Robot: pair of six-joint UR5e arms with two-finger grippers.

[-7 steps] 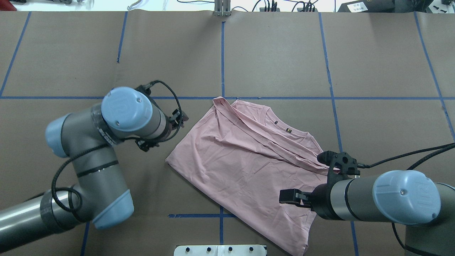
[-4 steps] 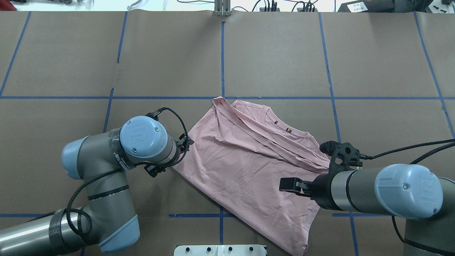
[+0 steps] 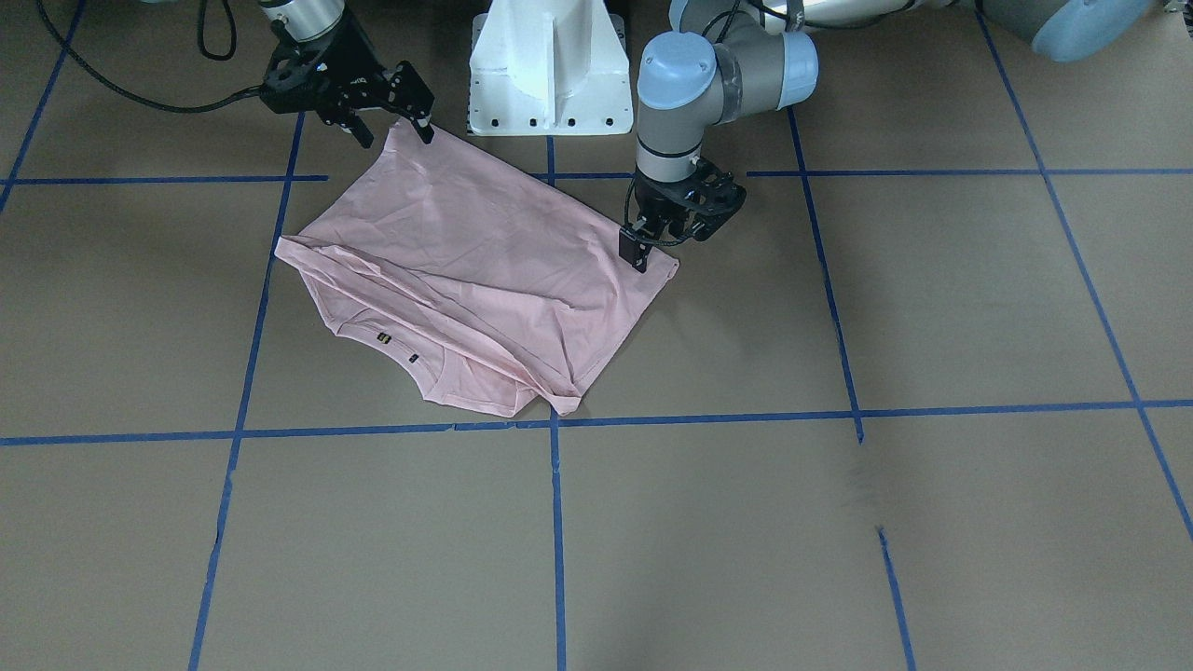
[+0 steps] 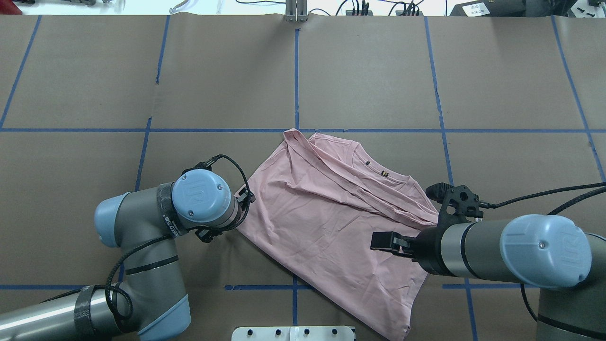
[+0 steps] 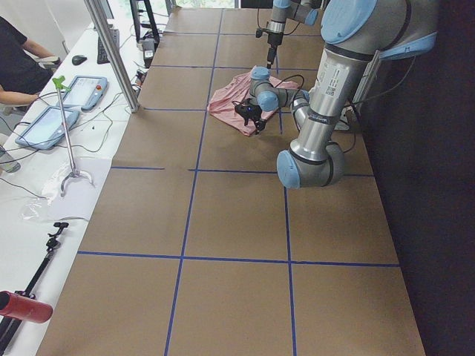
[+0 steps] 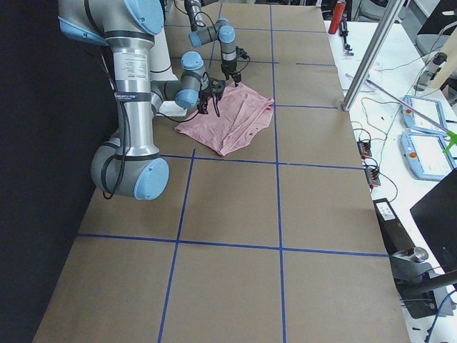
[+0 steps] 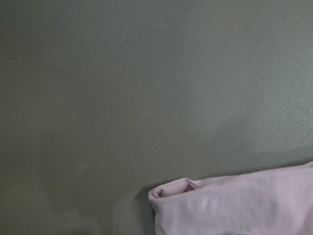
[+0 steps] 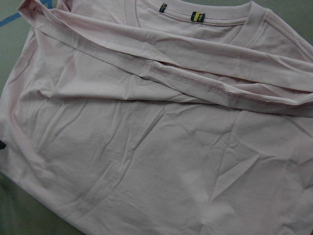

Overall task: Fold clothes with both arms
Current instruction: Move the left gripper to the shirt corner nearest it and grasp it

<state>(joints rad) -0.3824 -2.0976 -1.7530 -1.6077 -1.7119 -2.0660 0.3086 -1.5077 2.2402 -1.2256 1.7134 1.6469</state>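
Observation:
The pale pink T-shirt [image 4: 326, 222] lies partly folded on the brown table, ribbed collar [image 4: 378, 173] toward the far side; its print is hidden. It also shows in the front view [image 3: 485, 270], the left wrist view [image 7: 234, 205] and the right wrist view [image 8: 146, 137]. My left gripper [image 3: 664, 244] is open and points down at the shirt's left corner; my wrist covers it in the overhead view [image 4: 236, 215]. My right gripper [image 4: 407, 218] is open and empty, high above the shirt's right edge near the folded sleeve, also seen from the front [image 3: 395, 136].
The white pedestal base [image 3: 550, 75] stands at the table's near edge, close to the shirt's folded edge. Blue tape lines [image 4: 296, 71] grid the table. An operator [image 5: 18, 59] sits at a side desk beyond a metal post [image 5: 111, 52].
My left arm has moved toward the robot, bringing its gripper down onto the shirt's left corner. My right gripper has shifted slightly away from the robot. The shirt has not moved.

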